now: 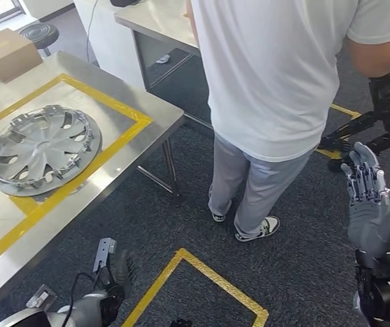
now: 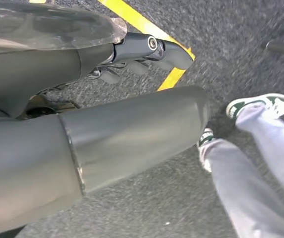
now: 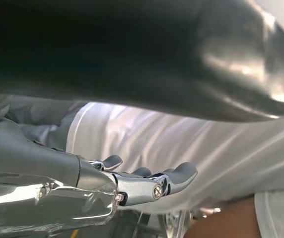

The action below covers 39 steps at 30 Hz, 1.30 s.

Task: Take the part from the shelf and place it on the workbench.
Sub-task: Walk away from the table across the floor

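Already the part, a silver hubcap, lies flat on the steel workbench, inside the yellow taped border that seems to mark where it belongs, so the placing looks done. A person in a white shirt stands just in front of the robot, between the benches. The right hand is raised near the person, fingers stretched out and apart, holding nothing. The left hand hangs low over the carpet, fingers extended and empty, touching nothing.
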Tool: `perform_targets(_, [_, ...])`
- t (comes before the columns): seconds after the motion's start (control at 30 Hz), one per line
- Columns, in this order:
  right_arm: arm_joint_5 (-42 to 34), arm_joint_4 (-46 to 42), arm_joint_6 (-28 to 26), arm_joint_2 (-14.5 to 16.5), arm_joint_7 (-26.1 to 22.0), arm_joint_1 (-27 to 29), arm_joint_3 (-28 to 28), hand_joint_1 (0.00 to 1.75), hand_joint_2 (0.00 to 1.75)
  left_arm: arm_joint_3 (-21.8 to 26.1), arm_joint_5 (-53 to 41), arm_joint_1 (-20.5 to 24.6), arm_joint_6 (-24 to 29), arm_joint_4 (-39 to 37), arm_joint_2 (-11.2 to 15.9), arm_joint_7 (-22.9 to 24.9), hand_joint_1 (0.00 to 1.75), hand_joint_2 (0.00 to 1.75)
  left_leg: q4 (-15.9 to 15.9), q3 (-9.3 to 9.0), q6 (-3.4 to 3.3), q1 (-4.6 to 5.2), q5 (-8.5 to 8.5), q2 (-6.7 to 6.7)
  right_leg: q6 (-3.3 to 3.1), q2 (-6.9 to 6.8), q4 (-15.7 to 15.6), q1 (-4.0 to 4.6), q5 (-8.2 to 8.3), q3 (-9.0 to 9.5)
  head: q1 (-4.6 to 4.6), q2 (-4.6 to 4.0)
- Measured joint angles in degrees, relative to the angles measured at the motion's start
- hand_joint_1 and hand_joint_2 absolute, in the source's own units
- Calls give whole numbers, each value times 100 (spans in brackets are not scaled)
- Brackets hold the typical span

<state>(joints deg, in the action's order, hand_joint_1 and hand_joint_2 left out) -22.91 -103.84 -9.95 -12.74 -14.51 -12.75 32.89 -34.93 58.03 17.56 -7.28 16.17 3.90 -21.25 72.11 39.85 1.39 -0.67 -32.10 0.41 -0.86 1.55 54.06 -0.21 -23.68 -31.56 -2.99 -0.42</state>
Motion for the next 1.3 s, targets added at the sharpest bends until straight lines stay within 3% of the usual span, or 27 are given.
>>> perform_targets(0.03, [9,0,-3,0,1,4,0,0,0,-4,-1,-3,2,0,1,3,0,0,-213,-75,-16,0,178,-14,1,74,4,1,1,3,-5,0])
perform_targets(0.1, [23,-1,-8,0,2,4,0,0,0,-25,-1,15,3,0,4,5,0,0,-1045,-436,-68,2,608,-142,14,203,21,8,0,4,-16,0])
perform_targets(0.13, [27,-1,-11,0,2,4,0,0,0,-41,-1,30,3,0,7,5,0,0,-1406,-597,-89,-3,742,-207,32,261,35,17,-4,-7,-17,0])
perform_targets(0.2, [30,-2,-19,-1,1,5,-1,0,0,-67,0,46,4,0,10,5,0,0,-1719,-737,-117,3,805,-263,87,360,51,20,-3,-34,-11,0])
perform_targets(0.27, [35,-2,-33,-15,1,9,-3,0,0,-94,0,54,7,2,-1,5,0,0,-1758,-759,-154,-2,815,-172,150,404,65,4,-13,-68,-10,0])
perform_targets(0.33, [54,-8,-51,-36,-3,11,-3,0,0,-143,1,70,9,5,-12,3,0,0,-1796,-780,-209,-21,831,-85,213,219,316,-3,-191,-195,19,0])
perform_targets(0.4, [76,-17,-71,-45,-6,8,-1,0,0,-185,7,61,9,7,-13,1,0,0,-1807,-788,-251,-23,831,1,271,-12,1010,-25,-565,-499,68,0])
perform_targets(0.43, [84,-19,-80,-46,-7,6,1,0,0,-193,10,46,10,7,-11,1,0,0,-1806,-787,-265,-23,826,50,293,-55,1399,-41,-729,-672,83,0])
perform_targets(0.47, [88,-19,-94,-46,-7,7,3,0,0,-194,14,29,10,7,-11,0,0,0,-1805,-788,-267,-23,821,100,310,-77,1672,-56,-807,-792,86,0])
perform_targets(0.5, [93,-18,-109,-46,-8,5,4,0,0,-195,15,18,11,7,-11,-1,0,0,-1803,-790,-263,-26,815,150,323,-96,1735,-71,-771,-815,87,0])
perform_targets(0.53, [98,-17,-125,-46,-10,0,4,0,0,-197,15,14,11,7,-13,-1,0,0,-1800,-797,-252,-31,806,199,330,-125,1567,-83,-631,-726,88,0])
perform_targets(0.6, [105,-17,-149,-46,-15,-24,4,0,0,-208,15,16,11,7,-16,-2,0,0,-1794,-826,-212,-31,779,294,327,-303,805,-84,-250,-342,92,0])
perform_targets(0.63, [109,-17,-155,-45,-17,-46,6,0,0,-216,15,18,11,7,-16,-3,0,0,-1781,-837,-184,-17,762,339,306,-417,443,-59,-140,-161,96,0])
perform_targets(0.7, [115,-17,-168,-44,-18,-83,11,0,0,-228,16,16,11,7,-11,-7,0,0,-1768,-844,-128,19,746,443,239,-544,128,-8,-105,-8,84,0])
perform_targets(0.77, [127,-21,-191,-43,-11,-89,19,0,0,-233,20,23,12,8,-4,-12,0,0,-1757,-848,-68,24,727,540,158,-431,103,-3,-93,-6,63,0])
perform_targets(0.83, [142,-34,-205,-33,-7,-96,30,0,0,-233,36,38,12,11,6,-19,0,0,-1559,-781,-7,-5,572,372,89,-302,71,-24,-61,-4,51,0])
perform_targets(0.9, [149,-40,-210,-18,-9,-100,49,0,0,-233,64,27,11,13,29,-29,0,0,-893,-473,27,-26,230,95,35,-183,57,-30,-40,-4,27,0])
perform_targets(0.93, [149,-35,-207,-13,-15,-89,60,0,0,-233,81,5,11,13,44,-37,0,0,-484,-266,33,-27,70,35,17,-115,58,-28,-36,-7,18,0])
perform_targets(0.97, [150,-30,-199,-5,-27,-67,70,0,0,-233,97,-23,10,13,63,-45,0,0,-167,-93,37,-27,-14,10,9,-35,59,-25,-35,-8,11,0])
perform_targets(1.0, [153,-24,-178,-1,-46,-41,79,0,0,-233,113,-46,7,13,81,-57,0,0,-52,-10,35,-27,16,0,6,47,61,-23,-35,-7,7,0])
perform_targets(1.03, [156,-16,-150,4,-68,-18,86,0,0,-233,128,-60,-1,13,98,-73,0,0,-166,-36,25,-27,153,-9,5,130,66,-23,-34,-6,1,0])
perform_targets(1.07, [158,-7,-114,9,-88,-1,92,0,0,-233,139,-62,-14,13,116,-87,0,0,-478,-160,6,-28,362,-43,7,207,72,-23,-35,-4,-5,0])
perform_targets(1.13, [160,19,-20,14,-123,8,103,0,0,-233,160,-50,-44,13,152,-111,0,0,-1261,-499,-44,-44,721,-272,28,349,99,-15,-45,-22,-14,0])
perform_targets(1.2, [162,48,103,19,-156,14,107,0,0,-233,176,-48,-77,13,184,-124,0,0,-1653,-673,-72,-48,812,-426,83,478,119,-16,-51,-57,-12,0])
perform_targets(1.27, [165,78,199,20,-180,31,103,0,0,-233,187,-39,-103,13,193,-136,0,0,-1708,-702,-106,-43,804,-325,158,585,112,-32,-43,-97,-10,0])
perform_targets(1.3, [166,92,222,21,-189,37,101,0,0,-233,190,-30,-107,13,193,-143,0,0,-1735,-722,-134,-49,811,-264,193,535,145,-33,-72,-128,-6,0])
